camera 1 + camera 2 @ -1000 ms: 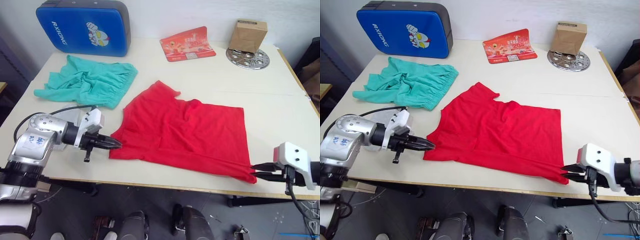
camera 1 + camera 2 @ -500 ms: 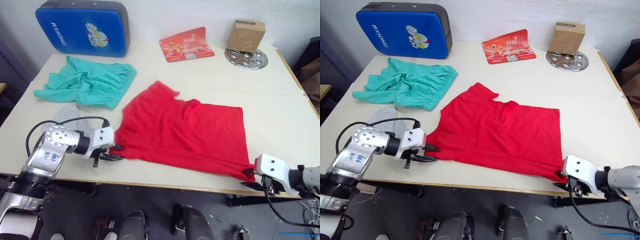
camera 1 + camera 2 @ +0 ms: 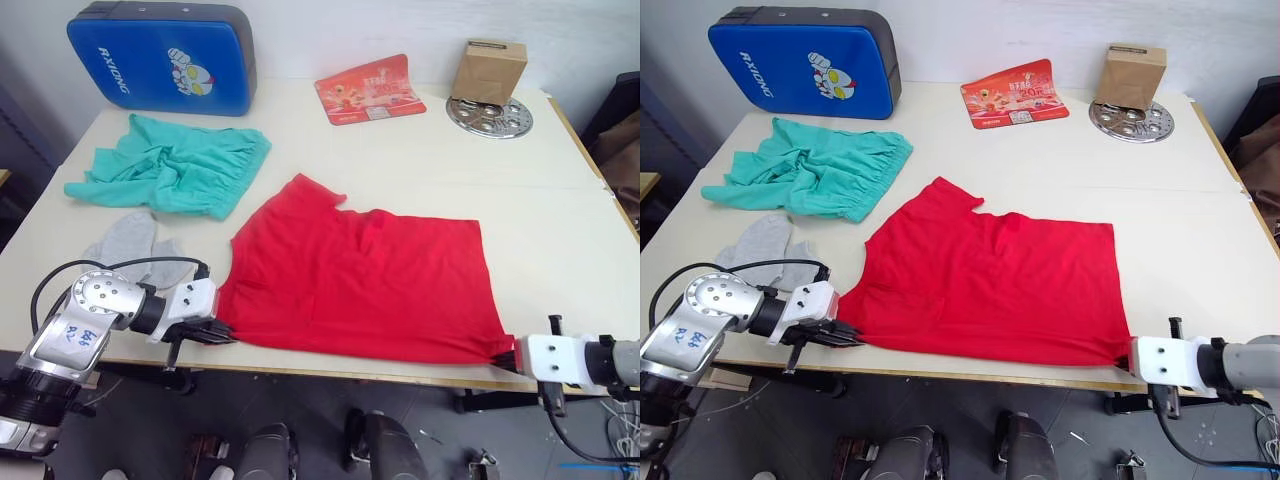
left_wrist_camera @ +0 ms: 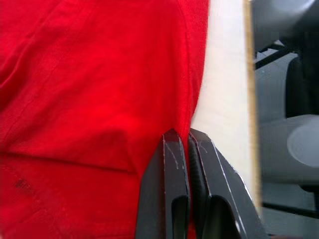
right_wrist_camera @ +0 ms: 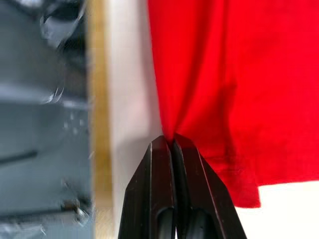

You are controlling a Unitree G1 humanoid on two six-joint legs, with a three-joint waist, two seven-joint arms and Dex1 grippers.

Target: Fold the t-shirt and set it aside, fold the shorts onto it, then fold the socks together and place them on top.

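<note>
T-shirt [image 3: 365,285]: red, spread flat on the near half of the tabletop [image 3: 540,200], one long side running along the front edge (one sleeve points toward the back).
Left claw [image 4: 185,137]: fingers pressed together on the shirt's near left corner, at the tabletop's front edge.
Right claw [image 5: 171,140]: fingers pressed together on the shirt's near right corner; cloth puckers into the pinch (a strip of bare tabletop lies beside it).
Shorts [image 3: 170,165]: teal, crumpled, at the far left, close to the shirt's sleeve.
Socks [image 3: 135,242]: grey pair lying side by side on the left, between the shorts and the left claw.
Case [image 3: 160,55]: blue, padded, propped at the back left corner.
Card [image 3: 370,88]: red, printed, flat at the back centre.
Box [image 3: 488,70]: brown cardboard, standing on a round metal disc [image 3: 490,117] at the back right.
</note>
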